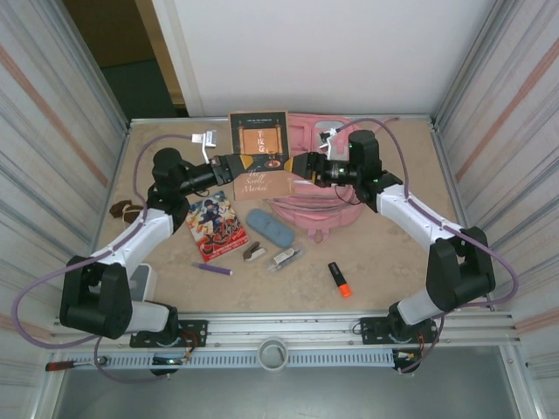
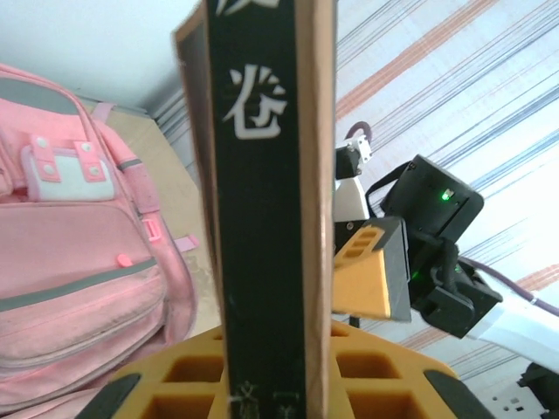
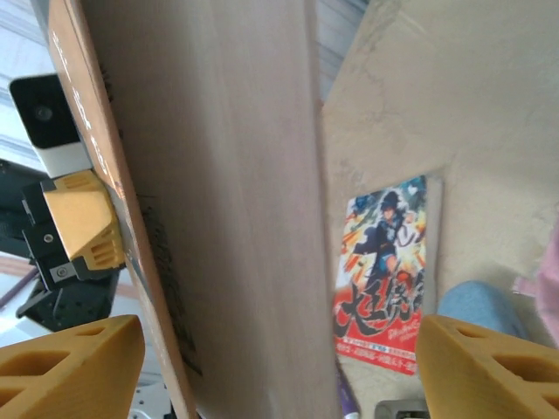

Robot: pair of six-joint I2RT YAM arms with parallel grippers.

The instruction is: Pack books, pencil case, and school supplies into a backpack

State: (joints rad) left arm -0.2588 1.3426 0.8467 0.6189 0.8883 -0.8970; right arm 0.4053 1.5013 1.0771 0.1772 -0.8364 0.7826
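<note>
The dark brown book hangs off the surface, above the pink backpack. An arm meets it at each end, probably so it can be steadied and steered toward a pocket mouth. The left gripper is clamped on the book's left edge. The right gripper straddles the opposite edge with its jaws apart, one finger close to the cover and a clear gap on the other side, so I judge the left alone carries the weight. The book hides which pocket is unzipped. The red-and-white anime book and blue-grey pencil case lie flat just beside the backpack's near-left edge. The purple pen and orange-and-black highlighter lie nearer the bases, apart from both grippers. Bare surface right of the backpack leaves room to swing the book.
</note>
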